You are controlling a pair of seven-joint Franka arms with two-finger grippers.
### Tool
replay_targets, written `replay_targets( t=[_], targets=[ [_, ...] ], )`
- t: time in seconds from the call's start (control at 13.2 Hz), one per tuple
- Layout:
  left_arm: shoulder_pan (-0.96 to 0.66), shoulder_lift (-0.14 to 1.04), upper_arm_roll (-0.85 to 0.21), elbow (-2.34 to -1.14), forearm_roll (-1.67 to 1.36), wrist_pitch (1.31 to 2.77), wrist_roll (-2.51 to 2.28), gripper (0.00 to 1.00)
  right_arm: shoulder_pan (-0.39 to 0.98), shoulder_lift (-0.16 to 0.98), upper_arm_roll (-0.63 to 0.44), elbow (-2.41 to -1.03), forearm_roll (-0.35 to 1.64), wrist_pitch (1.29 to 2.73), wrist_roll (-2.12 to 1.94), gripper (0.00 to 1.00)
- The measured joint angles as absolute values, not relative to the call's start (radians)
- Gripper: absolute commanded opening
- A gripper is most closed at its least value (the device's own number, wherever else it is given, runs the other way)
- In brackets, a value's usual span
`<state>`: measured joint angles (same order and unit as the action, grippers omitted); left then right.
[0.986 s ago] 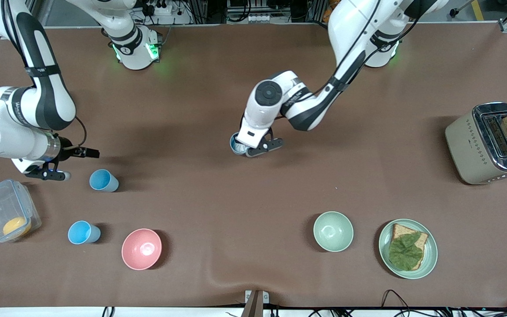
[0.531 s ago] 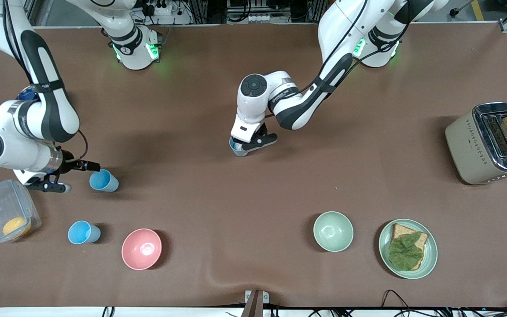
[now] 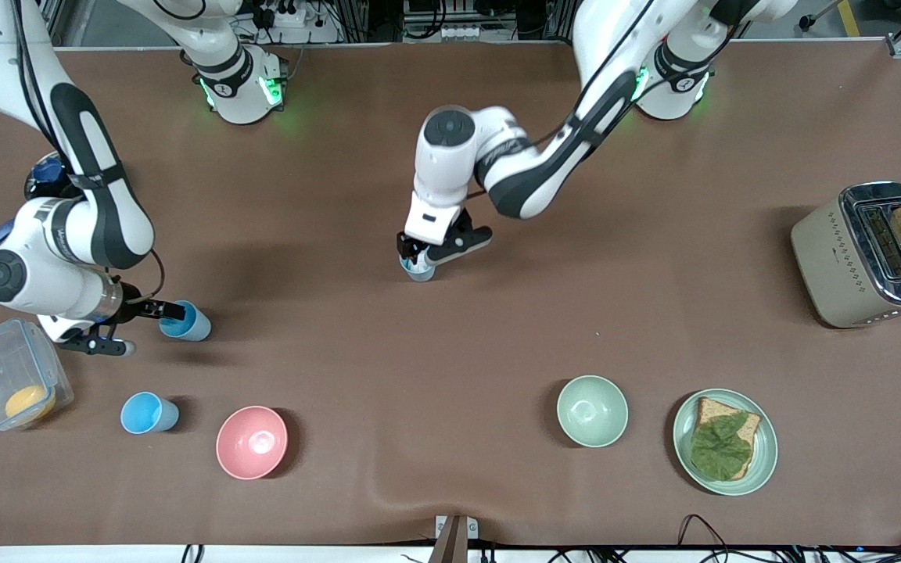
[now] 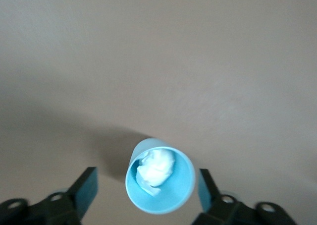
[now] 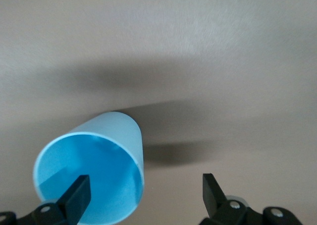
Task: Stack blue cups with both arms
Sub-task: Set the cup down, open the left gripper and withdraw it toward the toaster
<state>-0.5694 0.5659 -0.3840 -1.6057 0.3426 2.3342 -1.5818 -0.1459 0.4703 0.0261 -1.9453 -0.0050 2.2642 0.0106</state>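
Observation:
Three blue cups stand upright on the brown table. One cup [image 3: 420,273] is in the middle of the table, and my left gripper [image 3: 428,258] is well above it, open. In the left wrist view this cup [image 4: 159,175] holds something white and stands between the two fingers [image 4: 86,188], which do not touch it. Another cup [image 3: 188,322] is toward the right arm's end. My right gripper [image 3: 155,328] is open at it. In the right wrist view one finger [image 5: 79,193] is over this cup's [image 5: 94,160] mouth and the other is outside. The third cup [image 3: 149,413] stands nearer the front camera.
A pink bowl [image 3: 252,442] stands beside the third cup. A clear lidded box [image 3: 12,383] with something orange in it stands close to my right gripper. A pale green bowl [image 3: 592,410], a plate with bread and a leaf [image 3: 724,442] and a toaster [image 3: 869,254] stand toward the left arm's end.
My right gripper has moved to its cup, and one finger now reaches over the rim. My left gripper has risen and opened above the middle cup, which has not moved.

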Motion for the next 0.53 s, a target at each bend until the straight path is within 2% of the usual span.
replay_targets(
  t=[0.15,0.23,0.53],
  targets=[
    [-0.537,0.450,-0.380,-1.601,0.343,2.252,-1.585,1.00,-0.147,0.492,0.026,-1.945,-0.005,2.264,0.011,0.20],
    [-0.511,0.399,-0.379,-1.601,0.343,2.218,-1.576,1.00,-0.147,0.497,0.026,-1.945,-0.005,2.264,0.011,0.00],
    [-0.401,0.276,-0.379,-1.605,0.329,2.091,-1.357,1.00,-0.147,0.499,0.026,-1.942,-0.005,2.264,0.011,0.00]
  ],
)
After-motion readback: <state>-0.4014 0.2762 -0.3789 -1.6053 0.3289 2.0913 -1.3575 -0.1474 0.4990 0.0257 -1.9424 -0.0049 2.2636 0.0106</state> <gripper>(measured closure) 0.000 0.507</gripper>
